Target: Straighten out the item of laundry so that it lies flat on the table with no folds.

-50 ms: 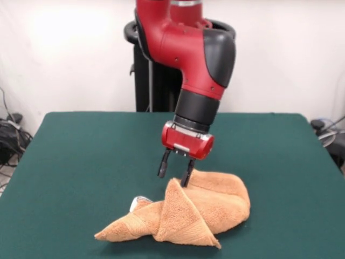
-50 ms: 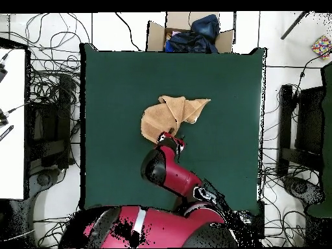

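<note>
**Towel still bunched, gripper at its back edge, nothing grasped yet**

Status, as I read it from both cams: task barely started or mid-way at best. The towel (image 1: 183,216) sits in a heap roughly mid-table (image 1: 81,156), nearer the edge opposite the robot than the robot's own side. Not flat. Front view shows at least one big fold: a triangular flap draped over the heap's middle, a rounded roll to one side of that flap, and a thin pointed tail running off to the other side. Small white tag (image 1: 139,200) pokes out near the tail's top. Overhead view agrees: irregular shape w/ one corner stretched out, not a rectangle. So, left to do: open the flap, unroll the rounded part, pull corners out to full rectangle. Nothing I'd call done yet.

Gripper (image 1: 174,175): hangs just above the towel's robot-side edge, wrist tilted. Jaws spread apart by a modest gap, approx. as wide as the gripper body allows, not pinched. One fingertip (image 1: 186,181) looks to be touching or just grazing the top ridge of the flap; the other hangs clear over bare felt, just beside the cloth. No fabric between the fingers that I can see, so holding nothing.

My judgement: positioned for a pinch on the flap's ridge. Risk: grabbing two layers at once.
</note>
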`<state>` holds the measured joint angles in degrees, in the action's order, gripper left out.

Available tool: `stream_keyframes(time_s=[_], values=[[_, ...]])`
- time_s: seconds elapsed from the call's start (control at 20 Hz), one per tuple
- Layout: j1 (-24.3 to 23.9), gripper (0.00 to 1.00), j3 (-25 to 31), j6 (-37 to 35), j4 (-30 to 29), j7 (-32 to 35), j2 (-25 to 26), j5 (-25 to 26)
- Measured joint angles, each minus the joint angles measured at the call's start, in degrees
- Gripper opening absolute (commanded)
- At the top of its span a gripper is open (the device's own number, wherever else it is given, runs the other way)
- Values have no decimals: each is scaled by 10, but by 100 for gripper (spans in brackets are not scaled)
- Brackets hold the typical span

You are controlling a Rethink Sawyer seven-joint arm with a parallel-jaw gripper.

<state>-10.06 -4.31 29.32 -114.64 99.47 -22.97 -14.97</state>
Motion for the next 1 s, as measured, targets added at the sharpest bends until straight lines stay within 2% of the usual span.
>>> stream_keyframes(time_s=[0.35,0.4,0.75,1.0], values=[[-32,100,3,33,16,0,38,47],[-40,0,4,40,20,0,45,60],[-46,0,6,46,25,0,47,79],[-75,0,22,52,27,0,47,126]])
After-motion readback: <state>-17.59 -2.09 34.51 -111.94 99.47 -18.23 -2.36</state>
